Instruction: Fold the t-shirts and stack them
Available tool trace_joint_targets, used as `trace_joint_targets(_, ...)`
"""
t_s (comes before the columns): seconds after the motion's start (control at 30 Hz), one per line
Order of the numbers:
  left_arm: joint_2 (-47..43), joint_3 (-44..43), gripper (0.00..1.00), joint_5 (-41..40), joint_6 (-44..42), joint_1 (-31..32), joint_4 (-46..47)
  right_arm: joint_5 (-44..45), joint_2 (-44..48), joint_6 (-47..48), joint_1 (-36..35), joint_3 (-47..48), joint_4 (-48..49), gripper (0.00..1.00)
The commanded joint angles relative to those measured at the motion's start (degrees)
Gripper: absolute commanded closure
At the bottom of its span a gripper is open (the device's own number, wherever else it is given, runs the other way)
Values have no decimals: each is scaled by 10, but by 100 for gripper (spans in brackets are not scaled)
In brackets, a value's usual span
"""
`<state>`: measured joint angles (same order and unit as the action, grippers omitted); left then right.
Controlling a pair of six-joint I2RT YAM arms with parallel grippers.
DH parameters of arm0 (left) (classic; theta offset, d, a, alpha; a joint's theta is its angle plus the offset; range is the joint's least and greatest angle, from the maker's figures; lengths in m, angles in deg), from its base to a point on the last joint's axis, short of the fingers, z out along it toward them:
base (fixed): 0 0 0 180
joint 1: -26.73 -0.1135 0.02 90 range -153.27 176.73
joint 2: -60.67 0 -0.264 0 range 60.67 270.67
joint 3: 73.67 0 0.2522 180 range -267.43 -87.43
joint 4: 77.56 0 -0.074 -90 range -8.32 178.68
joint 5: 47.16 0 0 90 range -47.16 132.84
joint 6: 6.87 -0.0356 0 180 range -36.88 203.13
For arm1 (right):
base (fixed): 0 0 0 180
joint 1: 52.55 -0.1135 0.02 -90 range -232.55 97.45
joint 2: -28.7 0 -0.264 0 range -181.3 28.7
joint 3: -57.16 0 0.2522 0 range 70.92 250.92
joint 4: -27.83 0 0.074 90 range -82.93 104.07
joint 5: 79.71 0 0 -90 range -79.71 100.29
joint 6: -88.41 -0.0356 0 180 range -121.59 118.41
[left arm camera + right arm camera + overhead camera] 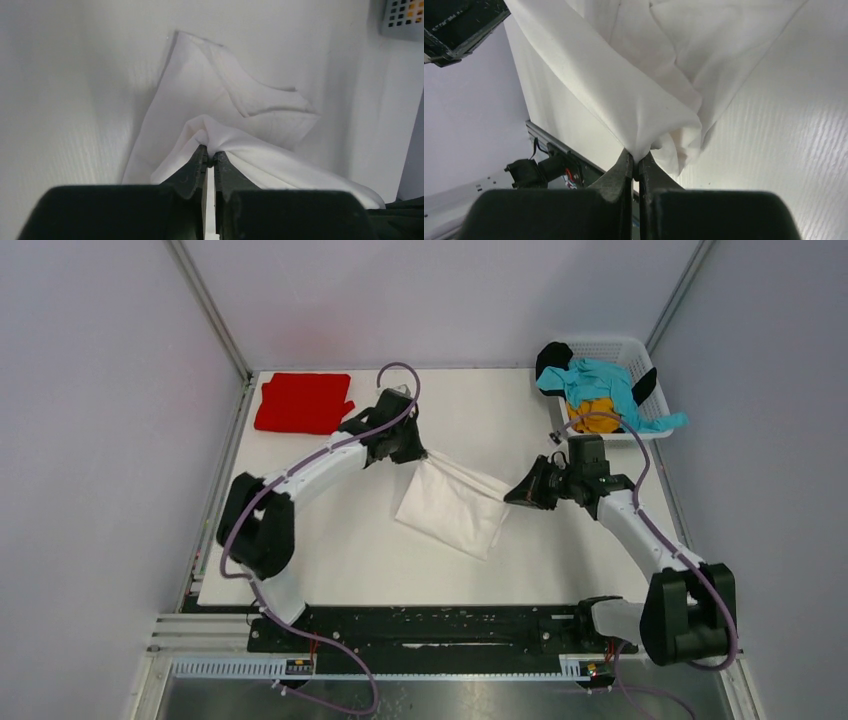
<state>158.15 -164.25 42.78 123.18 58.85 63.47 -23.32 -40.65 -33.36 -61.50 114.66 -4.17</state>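
The white t-shirt (455, 505) hangs partly folded over the middle of the table, stretched between both grippers. My left gripper (424, 454) is shut on its far left corner; in the left wrist view the gripper (210, 154) pinches a bunch of the white cloth (240, 125). My right gripper (508, 497) is shut on its right corner, and the right wrist view shows the gripper (635, 159) pinching the cloth (624, 85). A folded red t-shirt (303, 401) lies at the far left corner. Teal (600, 385), orange (598, 412) and black (551, 357) t-shirts lie in the basket.
A white lattice basket (622, 347) stands at the far right corner, a corner of it showing in the left wrist view (404, 19). Grey walls enclose the white table (340, 560) on three sides. A black rail (420, 625) runs along the near edge.
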Motion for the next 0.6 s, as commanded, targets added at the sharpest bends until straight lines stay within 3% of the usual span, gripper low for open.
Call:
trace_joint_targets(0.0,68,-82,99,-12,-15,-29,6,21,-61,6,32,30,28,100)
trace_joint_targets(0.07,99,-107,93,-14,-16,-30,6,21,-103,6,44,42,45,98)
trace_joint_targets(0.13,130,-131,77,-14,-16,-32,8,18,-149,-1,54,53,72,91)
trace_joint_targets(0.2,165,-162,60,-10,-18,-34,7,11,-196,-7,61,73,108,69)
trace_joint_targets(0.27,198,-210,37,20,-23,-39,-2,6,-236,-14,68,107,120,55)
trace_joint_targets(0.33,209,-244,20,29,-26,-41,-14,-7,-259,-15,69,146,113,4)
trace_joint_targets(0.4,199,-250,2,42,-29,-41,-14,-23,-249,-20,69,150,119,1)
trace_joint_targets(0.57,145,-164,1,152,-36,-39,52,-33,-189,-23,68,89,127,0)
